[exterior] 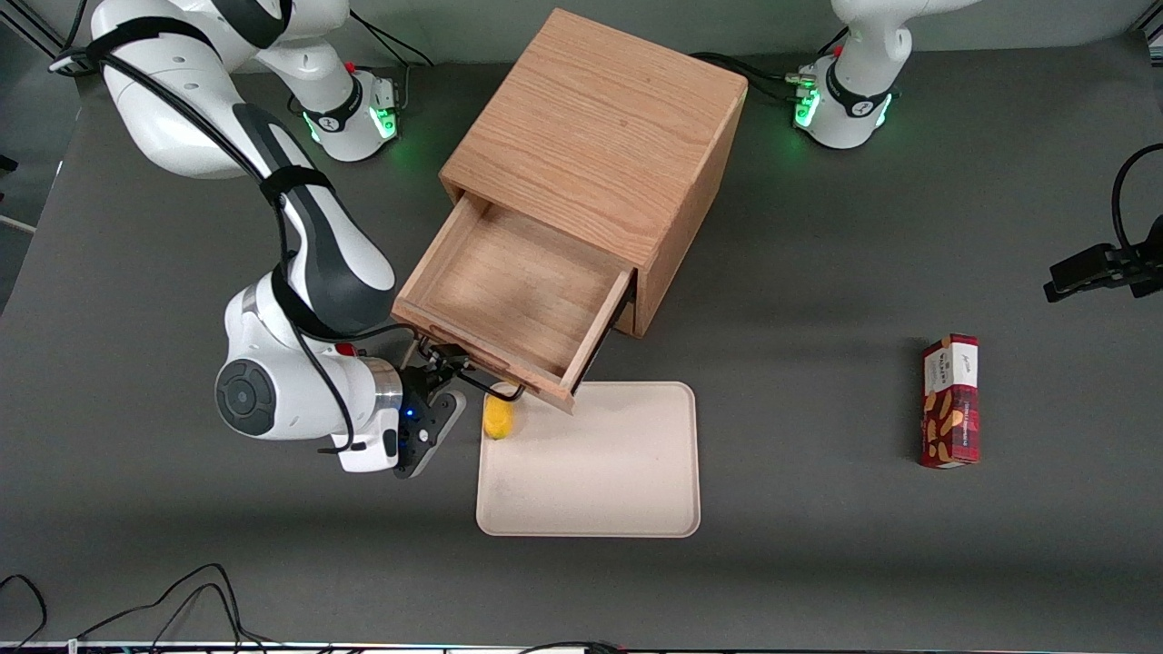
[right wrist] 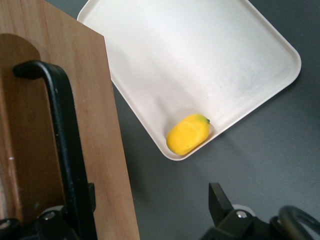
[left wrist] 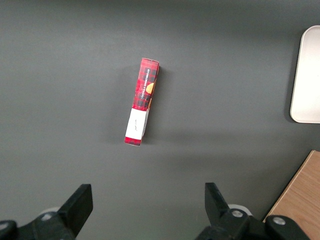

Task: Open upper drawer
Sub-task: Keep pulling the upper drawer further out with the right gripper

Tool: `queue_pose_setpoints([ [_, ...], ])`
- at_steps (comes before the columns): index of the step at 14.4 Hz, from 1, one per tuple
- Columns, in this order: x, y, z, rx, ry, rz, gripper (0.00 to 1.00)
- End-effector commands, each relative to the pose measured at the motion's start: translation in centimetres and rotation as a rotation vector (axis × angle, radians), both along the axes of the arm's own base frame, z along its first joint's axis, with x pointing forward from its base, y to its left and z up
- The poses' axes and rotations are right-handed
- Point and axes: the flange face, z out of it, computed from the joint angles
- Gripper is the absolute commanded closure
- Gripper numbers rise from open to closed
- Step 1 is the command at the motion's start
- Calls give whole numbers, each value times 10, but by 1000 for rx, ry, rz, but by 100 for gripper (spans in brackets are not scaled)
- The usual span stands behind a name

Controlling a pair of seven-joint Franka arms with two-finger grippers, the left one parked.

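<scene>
The upper drawer (exterior: 518,300) juts from the cabinet (exterior: 600,136) over the tray's (exterior: 600,490) edge; the end effector (exterior: 454,368) sits at its handle (exterior: 472,368).

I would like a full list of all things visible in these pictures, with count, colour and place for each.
Cabinet: one, light oak, mid-table.
Upper drawer: one, light oak with black handle, pulled out, nothing visible inside.
Tray: one, cream, in front of the cabinet, its corner under the drawer's front.
Yellow fruit: one, in the tray's corner, nearest the gripper.
Snack box: one, red, toward the parked arm's end.
Gripper: one, black, at the drawer handle, one finger each side of the bar.
</scene>
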Motion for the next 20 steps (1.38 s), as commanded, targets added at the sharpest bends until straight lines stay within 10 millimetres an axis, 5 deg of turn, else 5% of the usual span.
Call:
queue_pose_setpoints([
  [1,9,-9,0,1,-10,21,0],
  [20,14,-17,0,7,-23,28,0],
])
